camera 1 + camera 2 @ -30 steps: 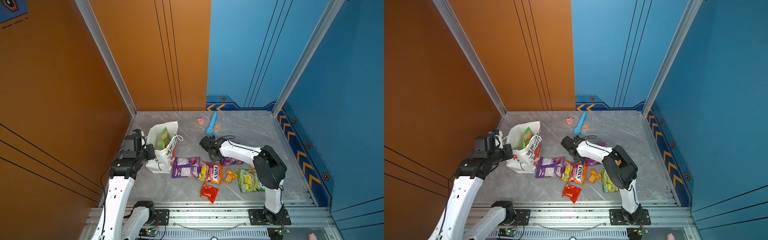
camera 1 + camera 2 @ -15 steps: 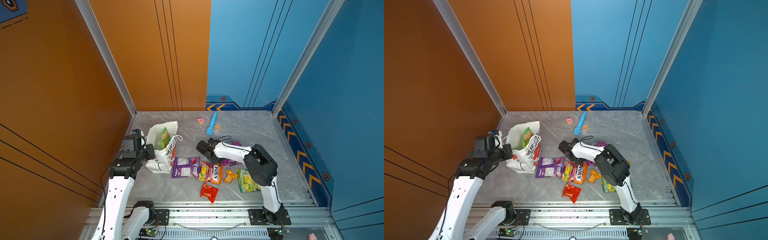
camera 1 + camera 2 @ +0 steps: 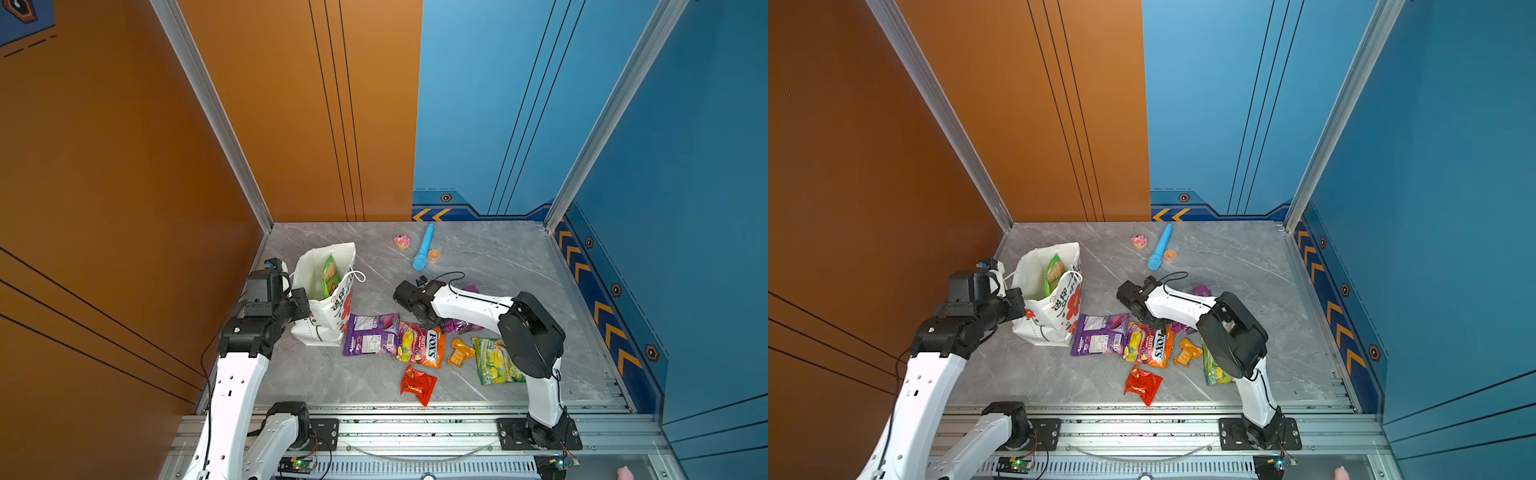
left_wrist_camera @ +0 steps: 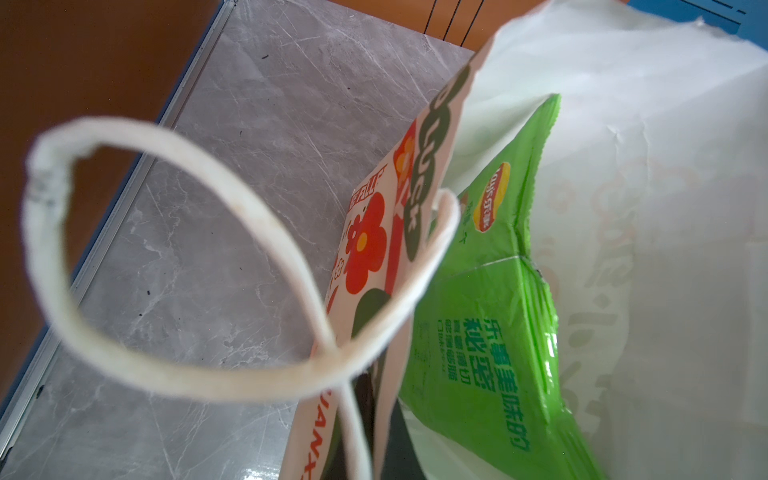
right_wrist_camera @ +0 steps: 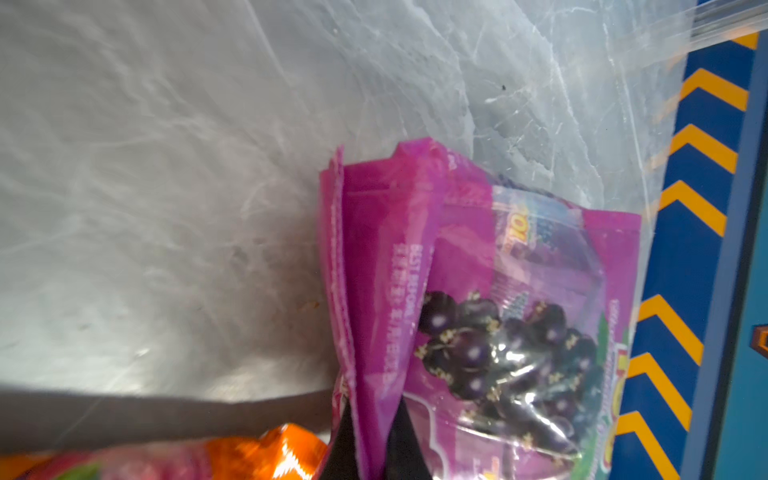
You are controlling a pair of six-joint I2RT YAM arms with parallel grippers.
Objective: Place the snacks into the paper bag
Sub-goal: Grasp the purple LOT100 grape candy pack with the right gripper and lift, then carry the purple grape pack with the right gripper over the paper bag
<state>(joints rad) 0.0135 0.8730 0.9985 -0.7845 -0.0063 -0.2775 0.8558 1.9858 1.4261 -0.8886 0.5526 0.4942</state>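
The left hand point(image 3: 300, 306) is clenched on the rim of the paper bag point(image 3: 328, 322), which stands upright at the left of the counter point(image 3: 498, 257) with a green chip bag point(image 3: 330, 274) inside. The right hand point(image 5: 370, 451) is clamped on the edge of a purple grape packet point(image 5: 478, 291), low over the counter just beside the orange sweet bag point(image 3: 422, 345). The other snacks — a flat purple pack point(image 3: 371, 334), a small orange packet point(image 3: 460, 352), a green sweet bag point(image 3: 496, 360) and a red packet point(image 3: 417, 384) — lie loose on the counter, outside the paper bag.
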